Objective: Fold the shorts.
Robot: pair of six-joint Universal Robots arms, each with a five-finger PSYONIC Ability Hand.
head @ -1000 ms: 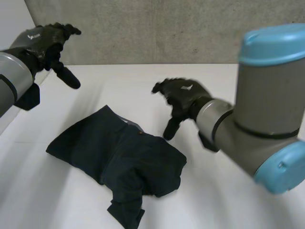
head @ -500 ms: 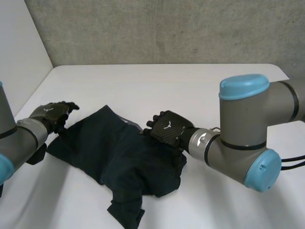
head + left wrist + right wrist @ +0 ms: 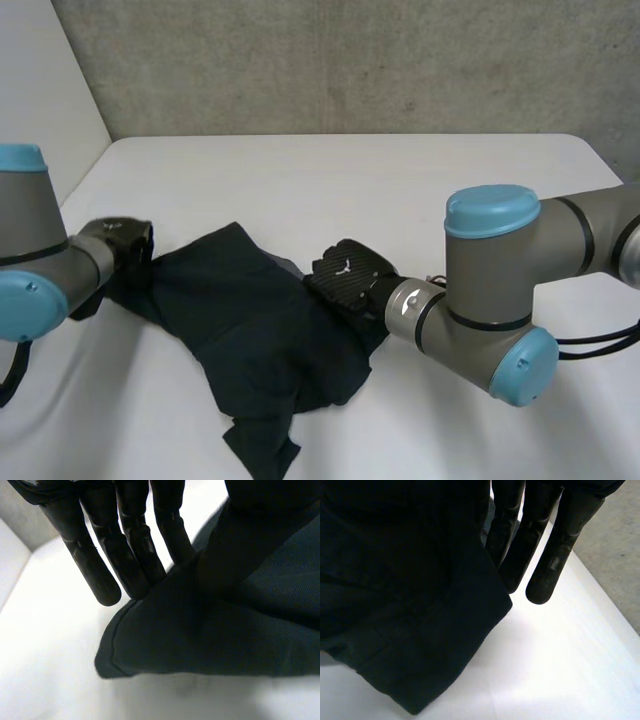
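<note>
Dark navy shorts [image 3: 260, 340] lie crumpled on the white table [image 3: 400, 180], one leg trailing toward the near edge. My left hand [image 3: 122, 240] is at the shorts' left corner. In the left wrist view its fingers [image 3: 130, 555] run straight behind the cloth [image 3: 210, 640] and the thumb [image 3: 240, 535] presses on the front, pinching the corner. My right hand [image 3: 345, 275] is at the waistband edge on the shorts' right side. In the right wrist view its fingers [image 3: 545, 555] lie behind a hemmed corner of the cloth [image 3: 410, 605], which hangs lifted off the table.
A grey concrete wall [image 3: 350, 60] stands behind the table and a white panel [image 3: 40, 100] closes its left side. Bare tabletop stretches to the far and right sides of the shorts. My right arm's elbow [image 3: 500, 300] hangs low over the table.
Both hands came down from above the table onto the shorts and closed on the left corner and right waistband edge. The cloth's far edge has shifted and lifted slightly.
</note>
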